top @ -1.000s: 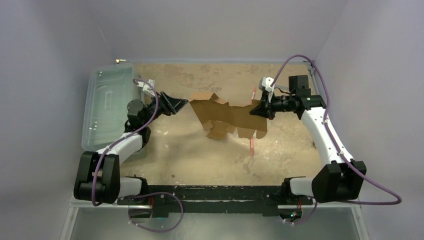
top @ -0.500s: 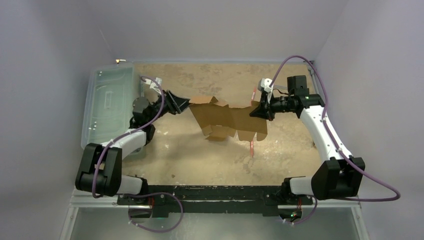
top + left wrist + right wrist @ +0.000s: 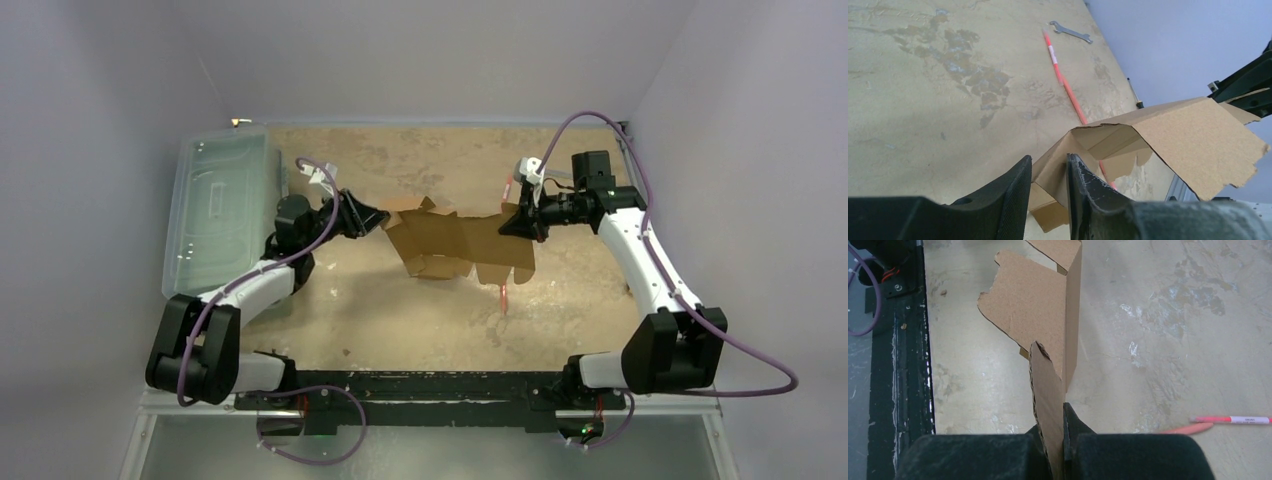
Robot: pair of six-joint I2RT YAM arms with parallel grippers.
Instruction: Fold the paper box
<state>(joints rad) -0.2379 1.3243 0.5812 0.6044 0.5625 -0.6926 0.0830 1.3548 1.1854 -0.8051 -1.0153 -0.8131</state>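
Here's the paper box (image 3: pixel 455 240), plain brown corrugated cardboard, a die-cut sheet with ragged tabs and creased flaps, stretched over the middle of the mottled, stained beige counter (image 3: pixel 400 320) between both arms. The right end effector (image 3: pixel 1055 427) is clamped tight on a thin upright flap, whose fluted edge shows between the matte black fingers (image 3: pixel 1083 435). On the other side, the left end effector (image 3: pixel 1048 165) has a narrow gap with a folded cardboard corner sitting in it, but I cannot tell if it truly pinches. A slim red pen (image 3: pixel 1068 85) lies on the counter beneath the box, a flat metal wrench (image 3: pixel 1070 31) beyond it. A clear plastic bin (image 3: pixel 215 215) sits at far left.
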